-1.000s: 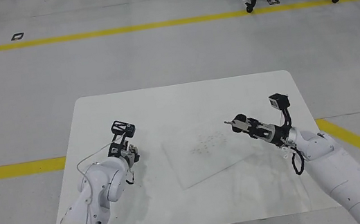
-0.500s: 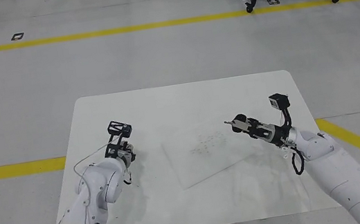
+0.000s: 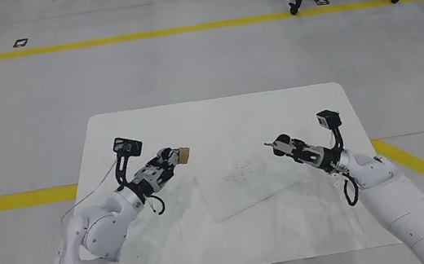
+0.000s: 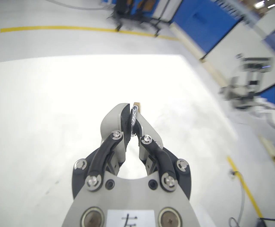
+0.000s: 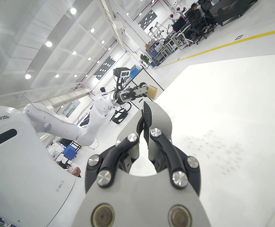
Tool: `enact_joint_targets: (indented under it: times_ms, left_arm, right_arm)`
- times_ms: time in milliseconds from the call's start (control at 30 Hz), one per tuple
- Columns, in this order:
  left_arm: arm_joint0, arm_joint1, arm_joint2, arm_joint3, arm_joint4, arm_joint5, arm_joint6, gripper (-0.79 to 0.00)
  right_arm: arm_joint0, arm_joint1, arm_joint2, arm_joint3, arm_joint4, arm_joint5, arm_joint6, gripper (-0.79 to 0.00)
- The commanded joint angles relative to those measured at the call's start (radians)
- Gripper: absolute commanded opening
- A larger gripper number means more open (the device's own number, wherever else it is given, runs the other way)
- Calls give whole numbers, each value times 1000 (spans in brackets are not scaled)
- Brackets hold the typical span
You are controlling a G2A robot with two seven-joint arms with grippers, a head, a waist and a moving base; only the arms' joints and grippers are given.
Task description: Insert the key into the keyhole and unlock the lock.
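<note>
Lock (image 3: 185, 154) held off the table (image 3: 219, 123), over its left half, in my left gripper (image 3: 174, 156). Left wrist view: both pads clamped tight on a bit of silver metal, most likely the shackle; brass body (image 4: 137, 106) pokes out just past the fingertips. From the right wrist view the lock (image 5: 152, 92) is a small tan block at the end of the far arm, one broad face turned roughly my way. Keyhole too small to make out, so I can't tell which face carries it

Right gripper (image 3: 277, 145) over the right half of the table, pointed at the lock, well apart from it. Fingers (image 5: 148, 116) pressed together. In the top view a thin dark sliver sticks out of the tip; I take that for the key (image 3: 267, 145), pinched by its head. Blade not readable in the wrist view

Step, as I judge it: both parts picked up and presented to each other; insertion not begun. Alignment stage

Next move calls for:
- closing the gap across the middle of the table
- key blade square to the keyhole face, roll matched to the slot
- left grip firm so the body doesn't swing when the key pushes
- then a twist of the right wrist
</note>
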Motion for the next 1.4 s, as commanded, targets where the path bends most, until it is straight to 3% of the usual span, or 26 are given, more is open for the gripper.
enact_joint_targets:
  times_ms: [0, 100, 267, 433, 567, 667, 900, 1367]
  left_arm:
    - [-1, 0, 4, 2, 12, 14, -3, -785]
    - [-1, 0, 4, 2, 12, 14, -3, -785]
    - [-57, -11, 49, 61, -226, -40, 0, -785]
    - [-185, -20, 114, 219, -489, -115, -146, -785]
    - [-275, -25, 179, 340, -561, -140, -295, -785]
    - [-318, -27, 222, 378, -555, -167, -371, -785]
    - [-367, -29, 246, 424, -608, -208, -418, -785]
    - [-367, -22, 232, 442, -665, -227, -370, -785]
  right_arm:
    - [0, 0, 0, 0, 0, 0, 0, -785]
    - [0, 0, 0, 0, 0, 0, 0, -785]
    - [0, -3, -8, -21, 13, 12, -13, -785]
    - [48, -26, -55, -50, 68, 38, -98, -785]
    - [92, -47, -103, -55, 96, 43, -145, -785]
    - [122, -64, -145, -54, 137, 46, -168, -785]
    - [205, -108, -253, 10, 139, 60, -172, -785]
    - [283, -167, -370, 99, 106, 70, -147, -785]
